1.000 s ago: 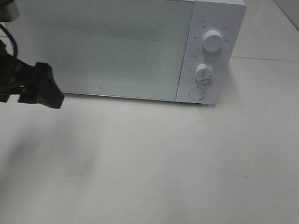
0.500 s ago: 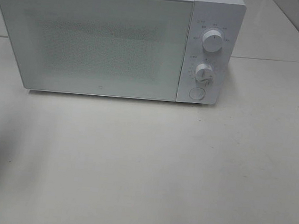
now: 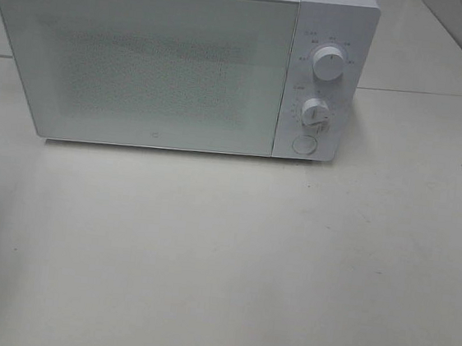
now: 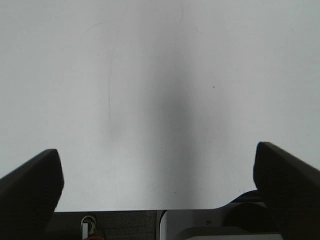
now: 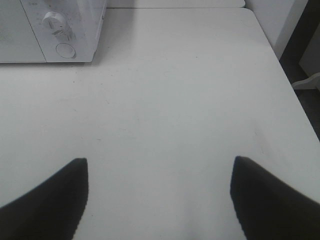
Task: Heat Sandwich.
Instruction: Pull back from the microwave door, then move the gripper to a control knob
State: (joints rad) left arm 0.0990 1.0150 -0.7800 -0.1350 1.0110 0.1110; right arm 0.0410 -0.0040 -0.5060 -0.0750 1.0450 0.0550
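Note:
The sandwich is out of view in every frame. A white microwave (image 3: 177, 60) stands at the back of the table with its door (image 3: 143, 65) closed; two dials (image 3: 328, 65) and a round button (image 3: 303, 144) sit on its right panel. Neither arm shows in the high view. In the left wrist view my left gripper (image 4: 157, 175) stands open over bare white table, nothing between its fingers (image 4: 30, 185). In the right wrist view my right gripper (image 5: 160, 175) is open over bare table, with the microwave's corner (image 5: 60, 30) some way ahead.
The white table (image 3: 230, 264) stretches in front of the microwave. Its right edge (image 5: 295, 95) shows in the right wrist view, with dark floor beyond. A second table surface (image 3: 426, 45) lies behind on the right.
The left arm, which stood at the left edge of the high view beside the microwave a second ago, has withdrawn out of that view. The microwave has not moved.

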